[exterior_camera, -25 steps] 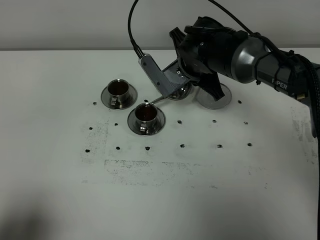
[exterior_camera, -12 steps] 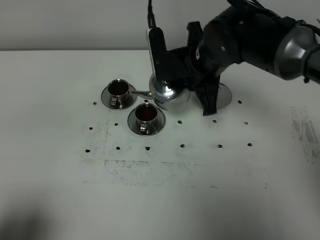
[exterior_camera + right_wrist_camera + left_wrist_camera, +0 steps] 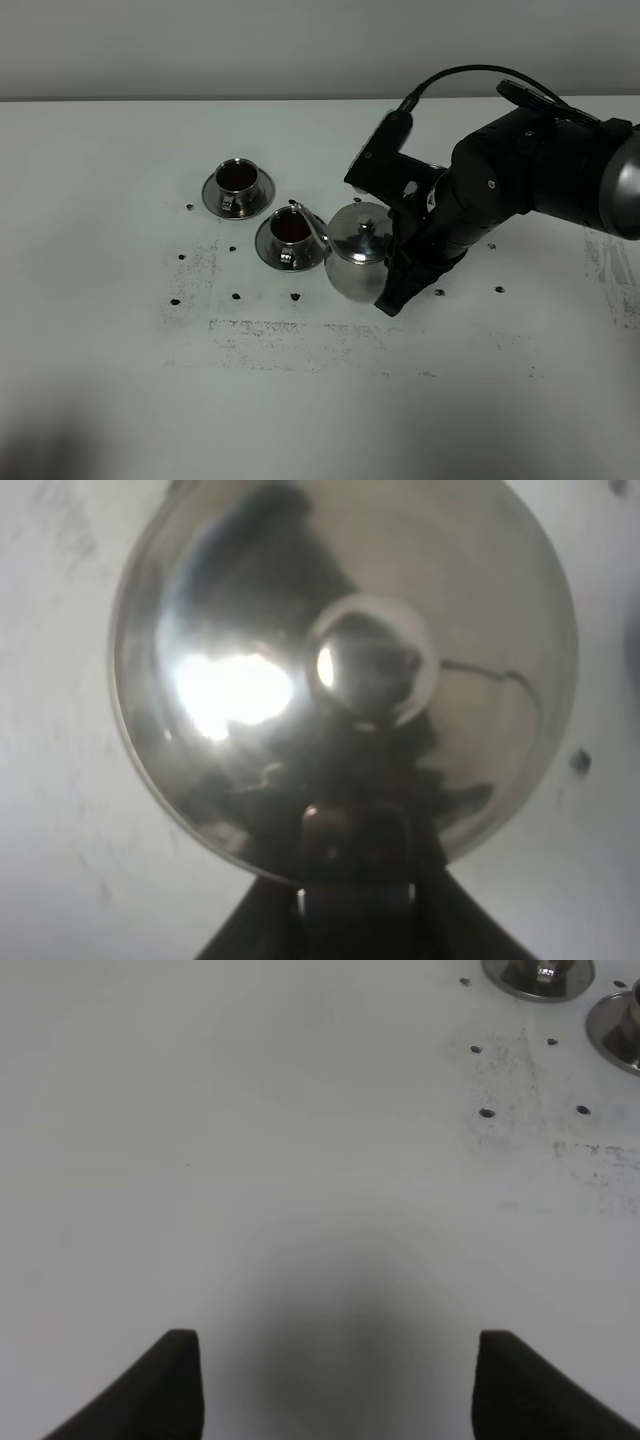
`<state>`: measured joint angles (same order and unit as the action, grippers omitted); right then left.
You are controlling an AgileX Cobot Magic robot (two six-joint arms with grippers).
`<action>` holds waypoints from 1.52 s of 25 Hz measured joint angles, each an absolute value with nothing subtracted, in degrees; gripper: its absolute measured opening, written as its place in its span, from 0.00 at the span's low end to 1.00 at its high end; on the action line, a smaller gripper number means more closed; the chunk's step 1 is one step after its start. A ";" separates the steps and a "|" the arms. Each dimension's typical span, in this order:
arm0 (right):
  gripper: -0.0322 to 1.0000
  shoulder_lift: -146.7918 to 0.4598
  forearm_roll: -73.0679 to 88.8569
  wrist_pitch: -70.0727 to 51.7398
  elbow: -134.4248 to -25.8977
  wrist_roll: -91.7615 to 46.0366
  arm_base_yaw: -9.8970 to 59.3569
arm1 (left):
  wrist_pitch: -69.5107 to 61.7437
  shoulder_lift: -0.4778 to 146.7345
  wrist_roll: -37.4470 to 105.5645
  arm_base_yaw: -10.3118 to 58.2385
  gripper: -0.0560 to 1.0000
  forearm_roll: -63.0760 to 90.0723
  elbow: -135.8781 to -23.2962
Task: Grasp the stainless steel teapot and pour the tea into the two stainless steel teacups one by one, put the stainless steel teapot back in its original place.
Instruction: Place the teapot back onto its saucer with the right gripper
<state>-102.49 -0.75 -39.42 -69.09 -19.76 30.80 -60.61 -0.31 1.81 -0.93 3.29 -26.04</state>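
The stainless steel teapot (image 3: 355, 258) stands upright just right of the front teacup (image 3: 292, 238), with its spout tip over that cup's rim. My right gripper (image 3: 393, 262) is shut on its handle. The right wrist view looks down on the lid and knob (image 3: 370, 670), with the gripper (image 3: 355, 855) at the handle. The front teacup and the back teacup (image 3: 238, 187) sit on flared saucers, and both hold dark tea. The steel disc is hidden behind my right arm. My left gripper (image 3: 340, 1390) is open and empty over bare table, with the teacups (image 3: 540, 972) far off.
The white table (image 3: 320, 400) carries rows of small black dots and a scuffed grey patch in front of the cups. My bulky right arm (image 3: 530, 180) reaches in from the right and covers the area behind the teapot.
The teapot has swung from tilted over the cups to upright. It has moved forward and to the right with my right gripper. The cups have not moved.
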 joint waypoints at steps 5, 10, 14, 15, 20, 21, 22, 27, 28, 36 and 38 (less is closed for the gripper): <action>0.22 -103.14 -2.48 -38.63 -69.05 -6.01 30.92 | -60.61 -0.31 1.81 -0.93 0.58 3.29 -26.04; 0.22 -105.10 -3.49 -38.26 -68.99 -4.37 31.62 | -60.61 -0.31 1.81 -0.93 0.58 3.29 -26.04; 0.22 -106.80 -4.63 -36.71 -68.99 -4.12 32.43 | -60.61 -0.31 1.81 -0.93 0.58 3.29 -26.04; 0.22 -107.17 -5.19 -36.32 -68.99 -4.03 32.60 | -60.61 -0.31 1.81 -0.93 0.58 3.29 -26.04; 0.22 -108.39 -6.41 -35.37 -68.99 -3.99 33.28 | -60.61 -0.31 1.81 -0.93 0.58 3.29 -26.04; 0.22 -108.58 -6.71 -35.24 -68.99 -3.99 33.35 | -60.61 -0.31 1.81 -0.93 0.58 3.29 -26.04; 0.22 -108.72 -6.79 -35.24 -68.99 -3.99 33.48 | -60.61 -0.31 1.81 -0.93 0.58 3.29 -26.04; 0.22 -109.03 -7.32 -35.30 -68.99 -3.99 33.60 | -60.61 -0.31 1.81 -0.93 0.58 3.29 -26.04; 0.22 -108.82 -7.38 -35.35 -68.99 -3.99 33.60 | -60.61 -0.31 1.81 -0.93 0.58 3.29 -26.04; 0.22 -104.52 -7.10 -40.61 -74.74 -3.70 29.78 | -60.61 -0.31 1.81 -0.93 0.58 3.29 -26.04; 0.22 -104.46 -7.04 -41.61 -77.14 -3.34 27.17 | -60.61 -0.31 1.81 -0.93 0.58 3.29 -26.04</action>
<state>-104.46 -7.04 -41.61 -77.14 -3.34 27.17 -60.61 -0.31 1.81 -0.93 3.29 -26.04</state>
